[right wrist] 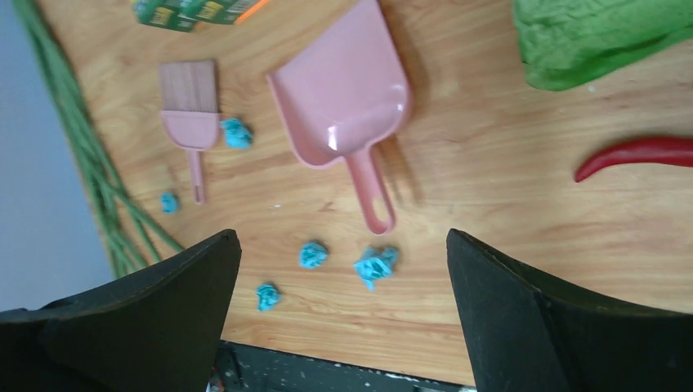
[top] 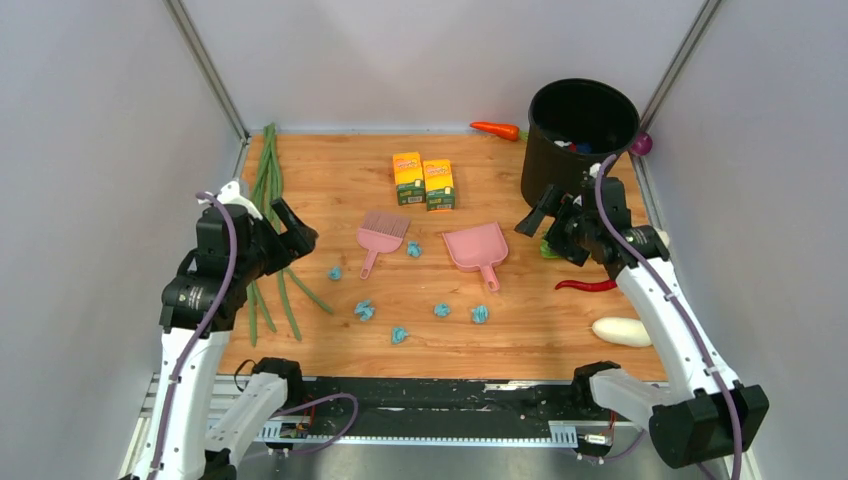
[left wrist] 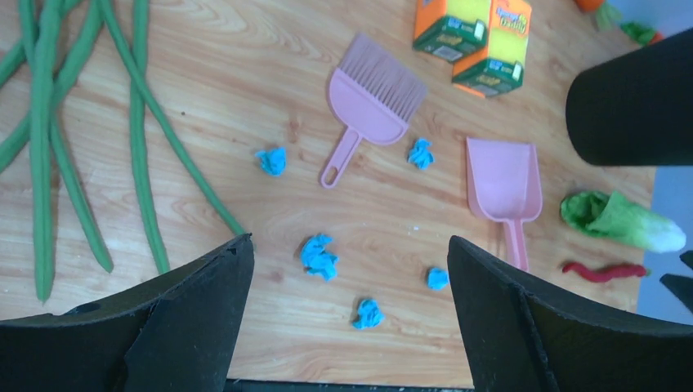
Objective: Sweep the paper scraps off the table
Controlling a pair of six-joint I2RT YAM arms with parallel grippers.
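Paper scraps (top: pixel 365 311): we count six small crumpled light-blue wads, all loose on the middle and near part of the board. One lies between the brush and the dustpan, one lies left of the brush handle, and four form a ragged row nearer the arms.
Table (top: pixel 330 180): a flat orange-brown wood-grain board with grey metal edging.
Progress: we judge nothing swept yet, as every wad we can see is on the wood and the dustpan is empty. Picking up the tools, gathering the wads and tipping them out all remain.
Tools: the pink plastic hand brush (top: pixel 383 232) and the pink plastic dustpan (top: pixel 476 247) lie flat mid-table, and neither is held.
Left gripper (left wrist: pixel 347 249): above the left side of the table, jaws wide apart and empty.
Right gripper (right wrist: pixel 343 245): above the right side, jaws also wide and empty.
Around: two yellow-orange boxes (top: pixel 424 181) sit beyond the tools. A black round bin (top: pixel 580 140) stands at the far right. Long green beans (top: pixel 265 190) run along the left edge.
In the way: a red chilli (top: pixel 587 286), a green leafy vegetable (left wrist: pixel 619 220) and a white radish (top: pixel 621 331) lie on the right. We think they could get caught in a sweep towards that side.
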